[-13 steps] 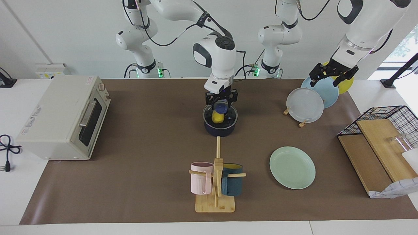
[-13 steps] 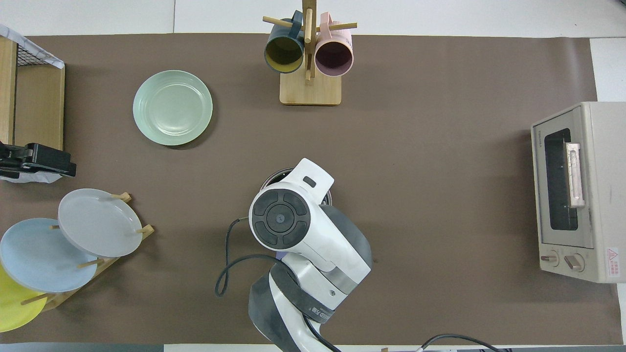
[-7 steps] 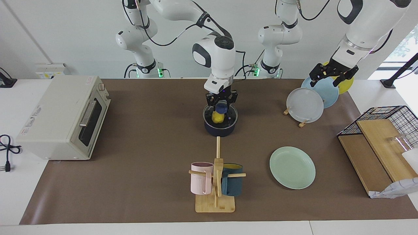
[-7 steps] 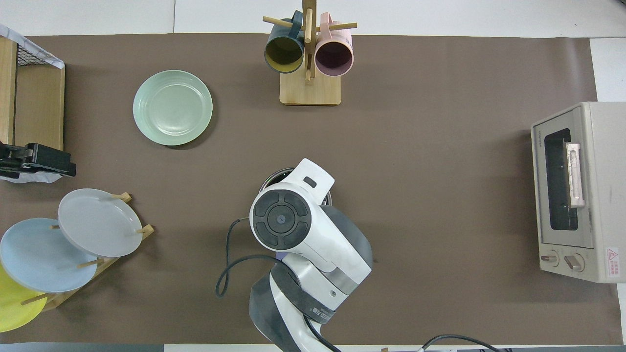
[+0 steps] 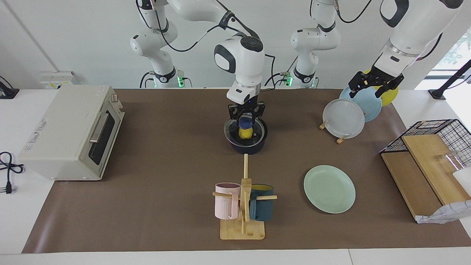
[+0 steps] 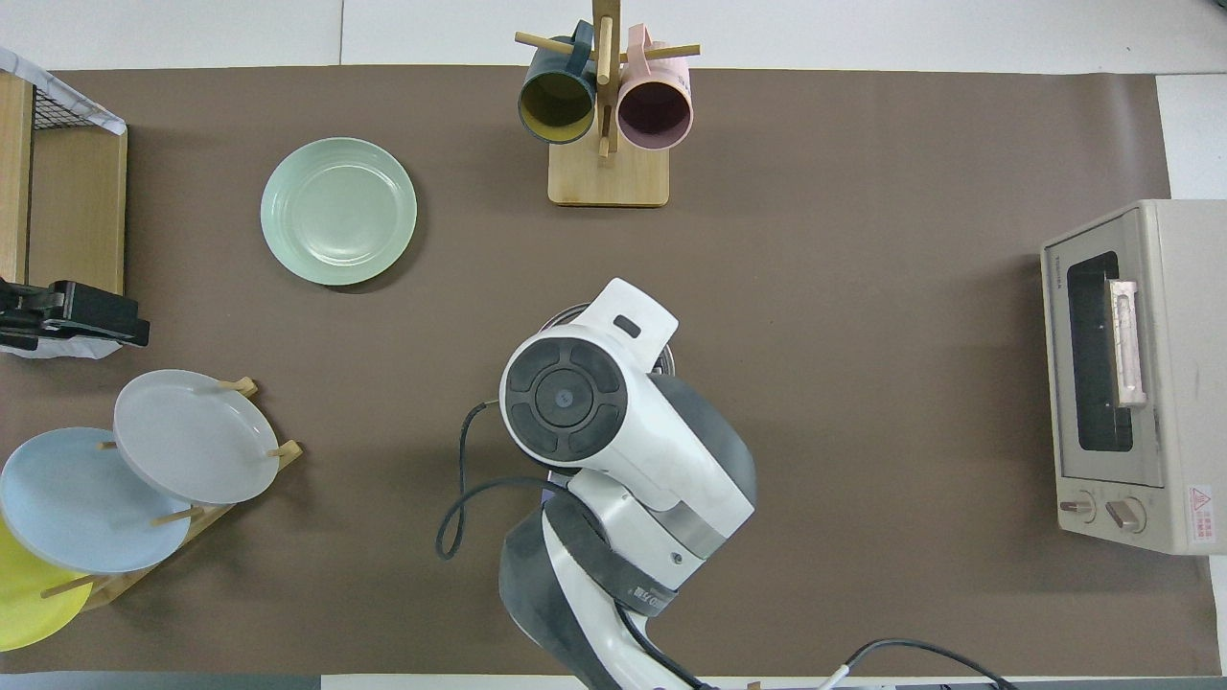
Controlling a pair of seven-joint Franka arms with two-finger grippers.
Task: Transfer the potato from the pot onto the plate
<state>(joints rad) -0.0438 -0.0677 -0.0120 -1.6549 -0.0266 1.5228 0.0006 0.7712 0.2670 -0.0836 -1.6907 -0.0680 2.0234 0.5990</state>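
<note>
One potato (image 5: 244, 133): in the pot (image 5: 247, 148), seen through the glass lid (image 5: 258, 129); it looks to stand on end, though the glass makes this unsure.
Lid: over the pot's mouth, seemingly tipped and partly raised off the rim; its blue knob (image 5: 245, 120) is straight above the potato.
Right hand (image 5: 245, 117): directly over the potato, closed on the lid's knob, so the lid lies between hand and potato.
Plate (image 5: 329, 188): bare on the counter (image 5: 165, 165), farther from the robots than the pot, toward the left arm's end.
Left hand (image 5: 375, 84): waits with fingers spread over the plate rack (image 5: 340, 139), well apart from the pot.
Nearer arm: the right, by my reading; the lid must go aside first.
</note>
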